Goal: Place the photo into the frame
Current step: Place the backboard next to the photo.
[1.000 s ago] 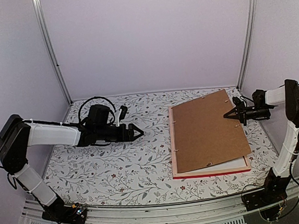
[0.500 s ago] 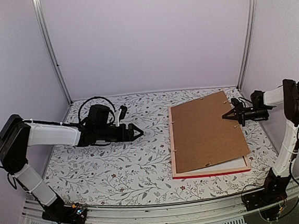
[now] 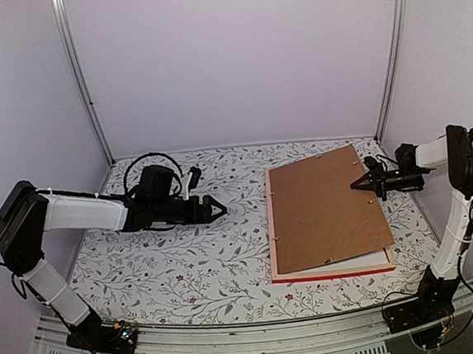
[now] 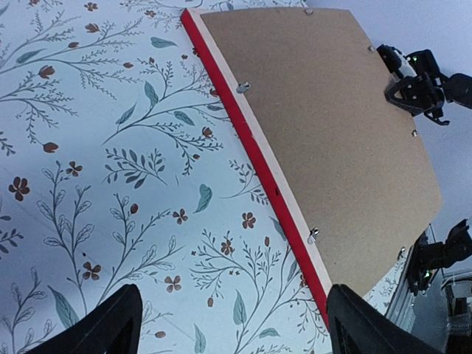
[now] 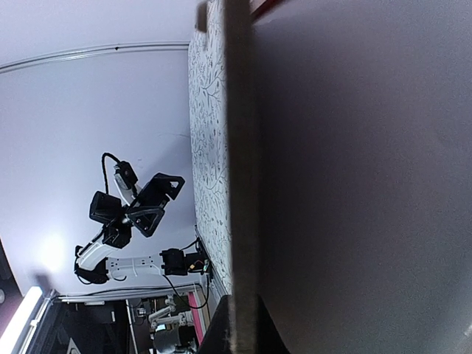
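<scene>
The frame [image 3: 336, 274] lies face down at the right of the table, its red edge and pale wood rim showing; it also shows in the left wrist view [image 4: 251, 158]. A plain brown backing board [image 3: 326, 206] lies over it, slightly skewed. My right gripper [image 3: 360, 183] is shut on the board's right edge [image 5: 240, 184], which is raised a little. My left gripper [image 3: 221, 209] is open and empty over the floral table, left of the frame. The photo is hidden from view.
A white strip [image 3: 368, 258] shows under the board's near edge. Small metal tabs [image 4: 313, 235] stick up along the board's edges. The enclosure walls and metal posts [image 3: 387, 56] stand close behind and beside the frame.
My right gripper has edged slightly left with the board's edge, and the board has shifted a little over the frame. The left arm has not moved.
</scene>
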### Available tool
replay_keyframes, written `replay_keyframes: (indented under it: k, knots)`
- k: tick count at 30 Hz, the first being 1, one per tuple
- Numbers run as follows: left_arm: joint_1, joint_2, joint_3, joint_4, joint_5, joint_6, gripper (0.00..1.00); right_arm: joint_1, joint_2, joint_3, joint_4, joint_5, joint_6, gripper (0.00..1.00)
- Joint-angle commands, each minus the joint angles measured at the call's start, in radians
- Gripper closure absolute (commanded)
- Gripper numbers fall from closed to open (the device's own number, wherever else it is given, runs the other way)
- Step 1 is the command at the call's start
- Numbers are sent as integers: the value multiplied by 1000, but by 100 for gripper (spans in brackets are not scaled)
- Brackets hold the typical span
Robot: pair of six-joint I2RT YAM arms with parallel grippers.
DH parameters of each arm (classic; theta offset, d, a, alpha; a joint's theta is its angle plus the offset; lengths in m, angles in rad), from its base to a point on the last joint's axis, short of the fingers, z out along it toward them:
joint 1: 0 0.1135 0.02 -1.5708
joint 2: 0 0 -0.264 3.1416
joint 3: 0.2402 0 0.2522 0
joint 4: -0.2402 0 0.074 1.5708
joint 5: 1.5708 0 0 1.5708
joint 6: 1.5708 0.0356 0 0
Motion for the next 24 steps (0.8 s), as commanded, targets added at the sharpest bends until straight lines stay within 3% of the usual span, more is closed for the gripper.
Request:
replay_keyframes:
  k: [1,8,15,19,24]
  knots:
    - [-12,1,-3,7,-6,6,11,10,-13,-8,1,12,5,91]
    - [-13,0,-4,1,-9,5,11,10,-18,-4,-11,14,2,97]
    - [-12,-1,-4,0,-9,3,11,14,-25,1,-23,35,-2,96]
    - [-12,-1,-4,-4,-12,3,11,27,-13,0,-24,58,-3,90]
    - [-12,-1,-6,-4,-13,3,11,33,-9,9,-34,99,-3,73]
